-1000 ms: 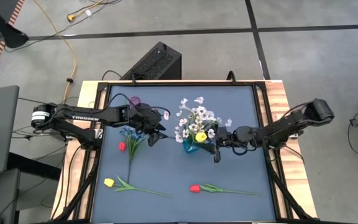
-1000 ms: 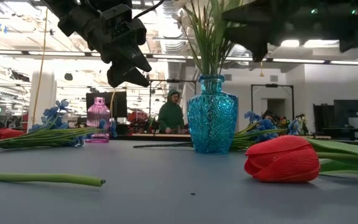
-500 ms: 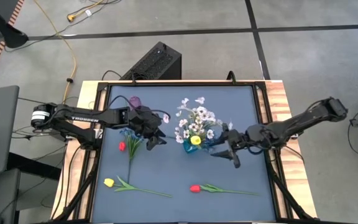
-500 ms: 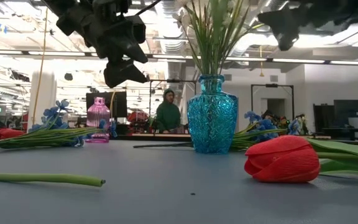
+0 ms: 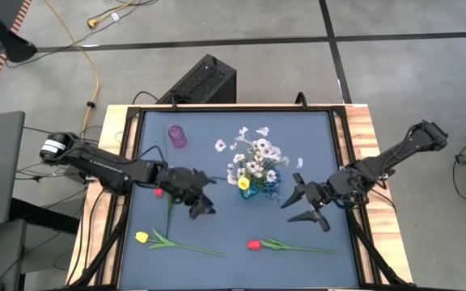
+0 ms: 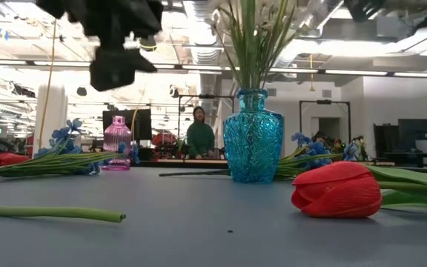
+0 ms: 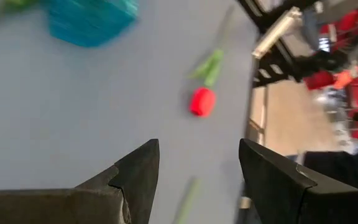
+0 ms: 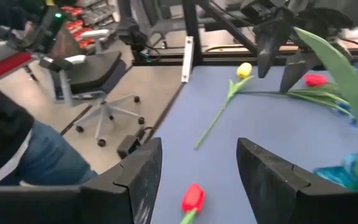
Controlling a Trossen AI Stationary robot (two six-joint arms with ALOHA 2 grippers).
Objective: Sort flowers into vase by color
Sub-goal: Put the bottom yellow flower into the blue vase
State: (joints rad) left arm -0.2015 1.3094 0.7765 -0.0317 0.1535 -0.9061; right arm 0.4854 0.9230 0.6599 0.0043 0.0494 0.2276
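Our left gripper (image 5: 201,208) and right gripper (image 5: 306,204), fingers spread and empty, hover mid-frame beside the turquoise glass vase (image 5: 253,188); we should descend squarely onto the red tulip (image 5: 254,244) stem at lower centre of the desk (image 5: 314,137).

Faceted glossy glass vase (image 6: 253,137); matt tabletop (image 6: 199,222)

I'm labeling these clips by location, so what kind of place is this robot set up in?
Probably a big open robotics lab or workshop: long ceiling lights run over a wide hall, a person sits at a far bench, and a rolling office chair stands on the bare floor beside the table.
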